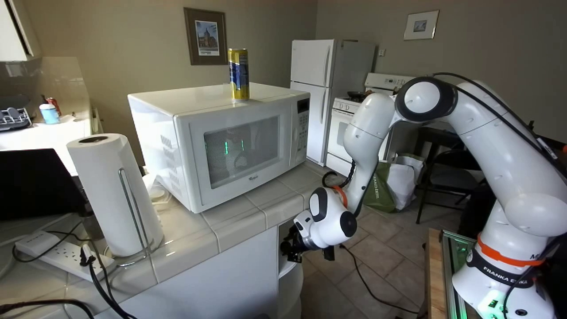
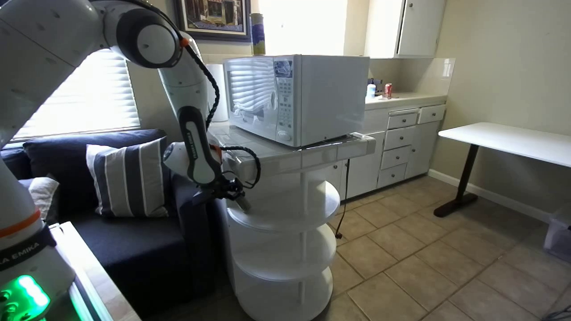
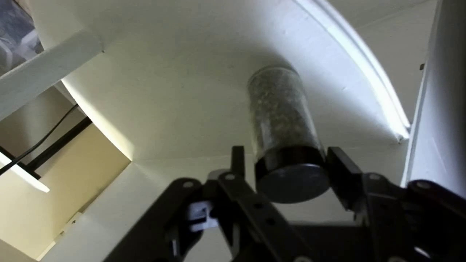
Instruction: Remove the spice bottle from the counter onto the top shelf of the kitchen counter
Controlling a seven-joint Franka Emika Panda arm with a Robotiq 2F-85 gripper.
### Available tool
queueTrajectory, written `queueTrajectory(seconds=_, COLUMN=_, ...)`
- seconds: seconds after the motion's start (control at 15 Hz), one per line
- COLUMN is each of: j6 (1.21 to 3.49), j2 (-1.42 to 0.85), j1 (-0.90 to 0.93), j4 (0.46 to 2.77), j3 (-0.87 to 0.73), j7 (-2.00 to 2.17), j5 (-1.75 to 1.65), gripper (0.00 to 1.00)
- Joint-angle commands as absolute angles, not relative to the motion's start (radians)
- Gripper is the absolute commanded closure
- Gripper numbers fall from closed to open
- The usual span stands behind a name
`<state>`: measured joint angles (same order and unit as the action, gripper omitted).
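The spice bottle (image 3: pixel 282 109) is clear with greenish-grey contents and a black cap. In the wrist view its base meets the white top rounded shelf (image 3: pixel 164 91) or is very close to it. In an exterior view the bottle (image 2: pixel 243 204) looks tilted at that shelf (image 2: pixel 285 216). My gripper (image 3: pixel 285 160) has its fingers on both sides of the cap. A gap shows between the left finger and the cap; the right finger is touching or nearly touching it. The gripper also shows in both exterior views (image 2: pixel 234 191) (image 1: pixel 290 250). The bottle is not discernible in the first exterior view.
The tiled counter (image 2: pixel 267 154) overhangs the shelf, with a microwave (image 2: pixel 332 98) on it and a can (image 1: pixel 239 75) on top. A vertical post (image 3: pixel 51 69) stands at the shelf. Lower rounded shelves (image 2: pixel 285 254) lie beneath. A dark sofa (image 2: pixel 129 249) is close beside.
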<state>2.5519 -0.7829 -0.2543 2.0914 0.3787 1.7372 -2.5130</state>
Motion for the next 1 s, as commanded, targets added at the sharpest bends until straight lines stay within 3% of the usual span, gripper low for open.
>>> queueTrajectory(seconds=0.0, j6=2.552, j2=-0.813, j1=-0.219, j4=2.048, j3=0.359, j7=1.771, j5=-2.512, gripper=0.18)
queueTrajectory(seconds=0.13, j6=2.551, j2=-0.813, j1=-0.215, j4=2.048, j3=0.356, j7=1.775, j5=-2.512, gripper=0.13)
queueTrajectory(seconds=0.47, j6=2.541, j2=-0.809, j1=-0.209, j4=2.046, j3=0.353, j7=1.788, j5=-2.512, gripper=0.25)
queueTrajectory(seconds=0.53, j6=2.537, j2=-0.808, j1=-0.21, j4=2.045, j3=0.355, j7=1.8, j5=-2.512, gripper=0.19)
queueTrajectory(seconds=0.6, j6=2.525, j2=-0.806, j1=-0.207, j4=2.046, j3=0.354, j7=1.81, j5=-2.512, gripper=0.05)
queueTrajectory(seconds=0.93, j6=2.456, j2=-0.786, j1=-0.189, j4=2.066, j3=0.346, j7=1.88, j5=-2.509, gripper=0.0)
